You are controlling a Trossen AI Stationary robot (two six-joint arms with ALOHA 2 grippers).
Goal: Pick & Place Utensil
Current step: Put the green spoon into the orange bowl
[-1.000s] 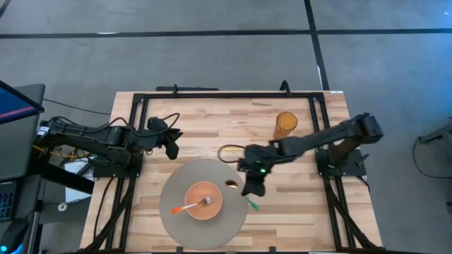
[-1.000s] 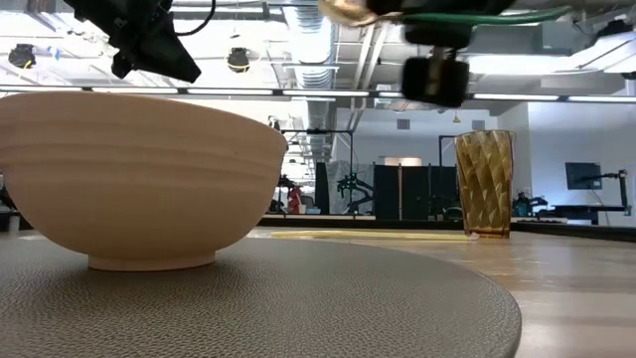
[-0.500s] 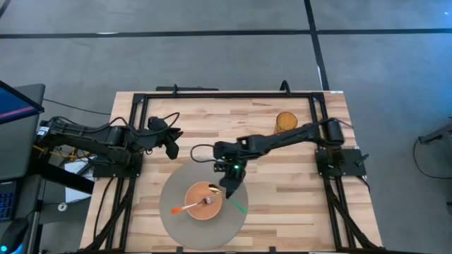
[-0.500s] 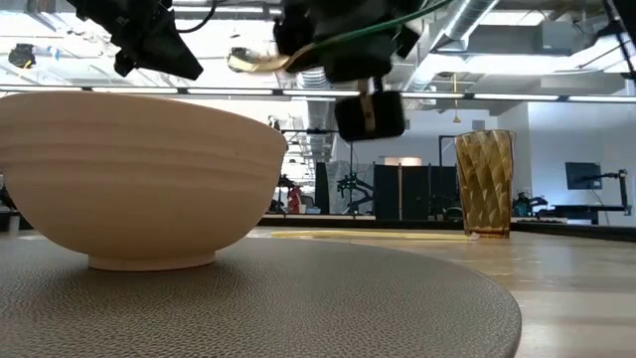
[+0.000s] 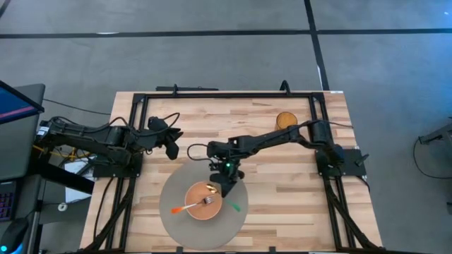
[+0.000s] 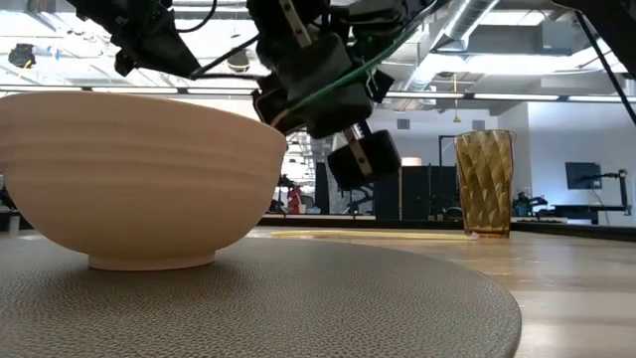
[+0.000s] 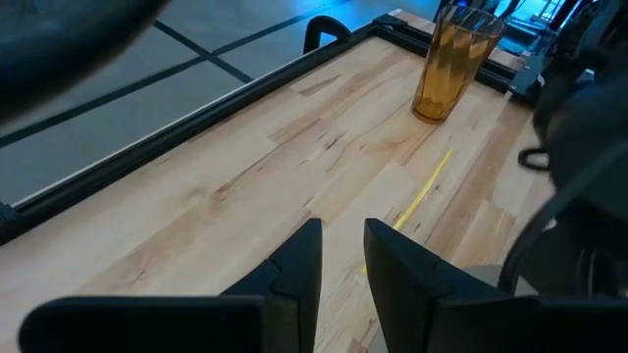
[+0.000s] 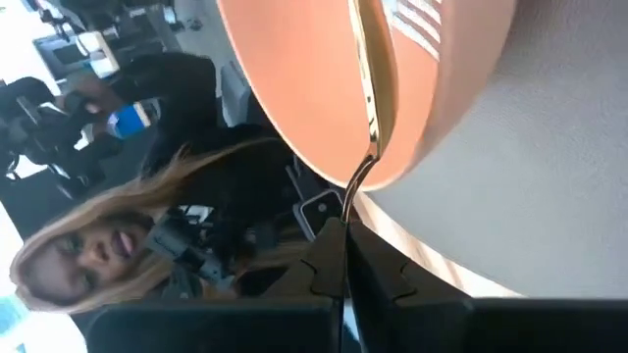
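Observation:
A peach bowl [image 5: 203,201] stands on a round grey mat [image 5: 236,222] near the table's front. A fork with an orange handle [image 5: 189,207] lies in the bowl. My right gripper [image 5: 222,180] is over the bowl's right rim, shut on a gold spoon with a green handle end [image 5: 235,207]. The spoon's head [image 5: 210,188] is over the inside of the bowl [image 8: 314,88]. My left gripper [image 5: 170,146] waits at the table's left, above the wood, slightly open and empty. My right gripper pinches the spoon's handle between its two fingers, just behind the thin gold neck [image 8: 349,201]. The fingers slant down toward the table's near edge, across the spoon. The spoon is lifted, head forward over the bowl; the green end sticks out behind. I cannot tell if the head touches the bowl.
An amber glass [image 5: 285,120] stands at the far right of the table and also shows in the low view [image 6: 484,184]. A black frame rail [image 5: 226,94] runs along the table's far edge. A person [image 8: 118,235] shows beyond the table in the right wrist view.
My right gripper has carried the spoon toward the table's left, from over the mat's right part to over the bowl. It has come lower and tipped downward. The spoon's head, earlier over the mat's right part, is now over the bowl.

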